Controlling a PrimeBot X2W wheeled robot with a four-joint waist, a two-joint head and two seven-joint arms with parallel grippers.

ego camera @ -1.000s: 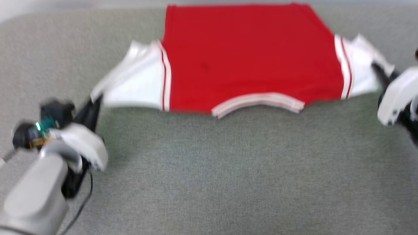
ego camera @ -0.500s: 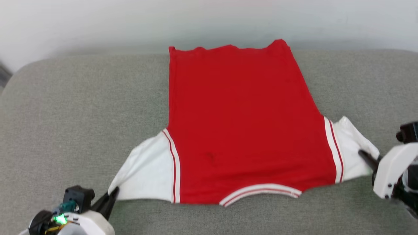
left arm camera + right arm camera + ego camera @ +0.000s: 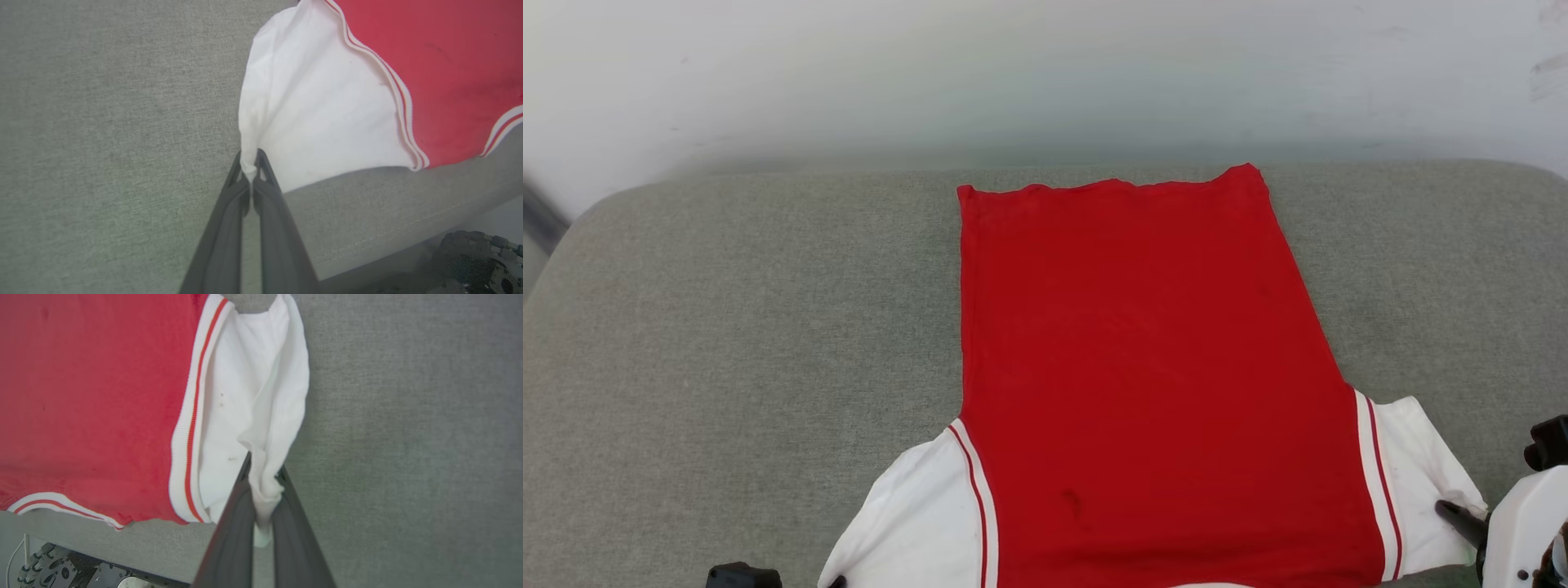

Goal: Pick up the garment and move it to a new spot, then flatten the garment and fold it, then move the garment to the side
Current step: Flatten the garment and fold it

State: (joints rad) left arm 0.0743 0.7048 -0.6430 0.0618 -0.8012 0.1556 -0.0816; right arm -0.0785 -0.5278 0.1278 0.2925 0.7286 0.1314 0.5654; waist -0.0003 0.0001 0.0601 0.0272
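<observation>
The garment [image 3: 1143, 392] lies spread on the grey cushion, plain red side up, its hem at the far end and its white sleeves toward me. The left wrist view has my left gripper [image 3: 249, 162] shut on the edge of one white sleeve [image 3: 318, 106], which is lifted slightly off the cushion. My right gripper [image 3: 263, 471] is shut on a bunched fold of the other white sleeve [image 3: 249, 388]. From the head, the right gripper [image 3: 1450, 510] pinches that sleeve at the lower right. The collar's striped trim [image 3: 61, 502] hangs near the cushion's front edge.
The grey cushion [image 3: 727, 327] stretches wide to the left and right of the garment. A pale wall [image 3: 1013, 73] stands behind its far edge. The cushion's near edge [image 3: 388, 245] drops off to my base [image 3: 478, 261] below.
The head camera has tilted up, so the wall has come into view and the garment sits lower in the picture. Both grippers still hold the sleeves, and the hem has drawn slightly toward me.
</observation>
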